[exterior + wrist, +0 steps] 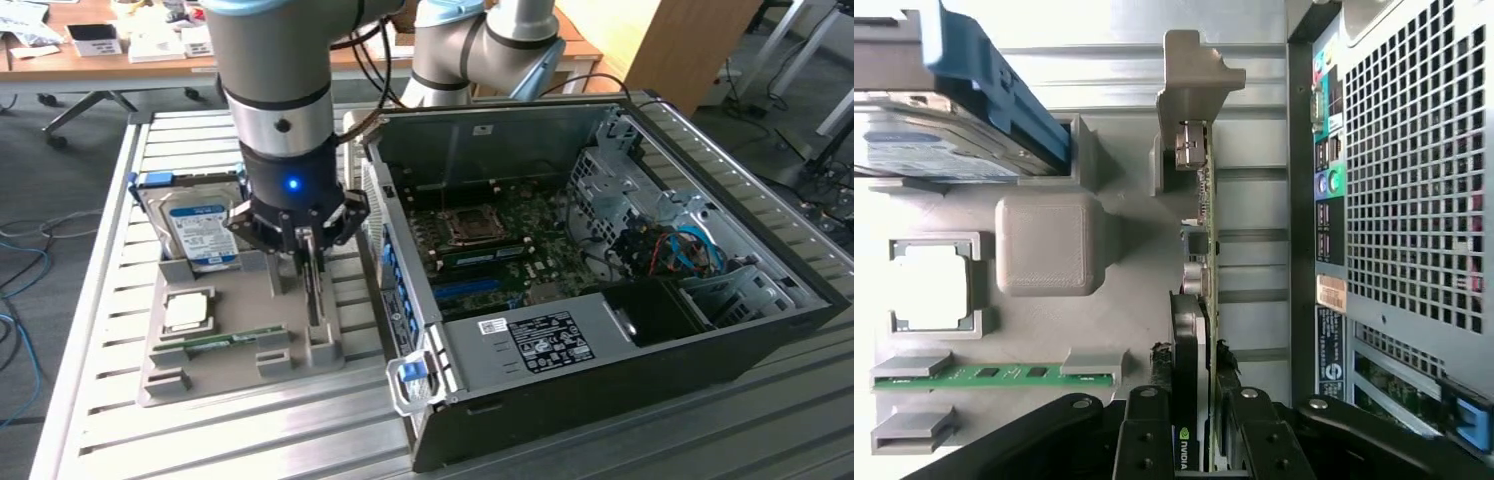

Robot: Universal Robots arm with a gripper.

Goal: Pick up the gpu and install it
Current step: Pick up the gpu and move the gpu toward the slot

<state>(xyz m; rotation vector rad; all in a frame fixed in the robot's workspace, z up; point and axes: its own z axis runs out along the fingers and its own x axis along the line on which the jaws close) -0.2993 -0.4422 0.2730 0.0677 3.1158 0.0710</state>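
The big open computer case (pixel 601 410) is sitting beside the hand (pixel 1194 360). The grey tray (pixel 220 375) is lying under the hand. The hand, partly closed, is squeezing the thin gpu (pixel 1204 200), which is on edge, just lifted out of its holder in the tray.

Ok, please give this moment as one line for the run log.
phase: grasp | gripper: shut on gpu | gpu: upright, just lifted out of gray holder | computer case: open
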